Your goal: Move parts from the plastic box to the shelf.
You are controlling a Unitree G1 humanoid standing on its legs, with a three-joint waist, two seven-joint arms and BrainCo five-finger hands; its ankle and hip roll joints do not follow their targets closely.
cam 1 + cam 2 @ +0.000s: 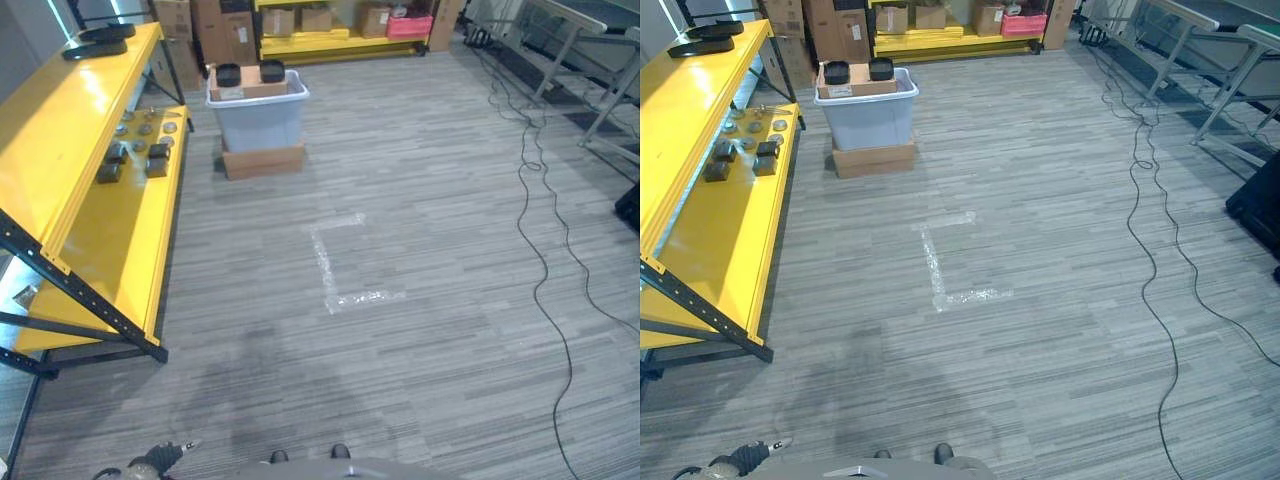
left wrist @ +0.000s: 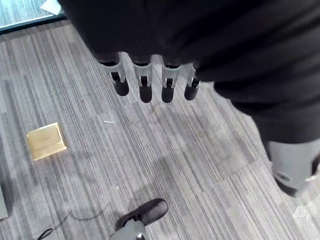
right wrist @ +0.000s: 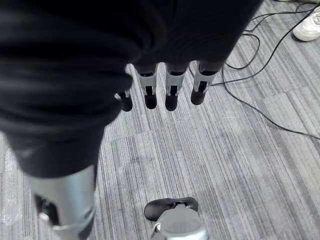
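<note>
Standing off: yellow shelf at far left, small dark parts on its lower tier
Plastic box: ahead on a cardboard base, two black parts on top, well apart from both hands
Left hand: hanging over the carpet, fingers straight, empty
Right hand: the same, fingers relaxed, holding nothing

A grey plastic box on a cardboard box stands beside the yellow shelf.
</note>
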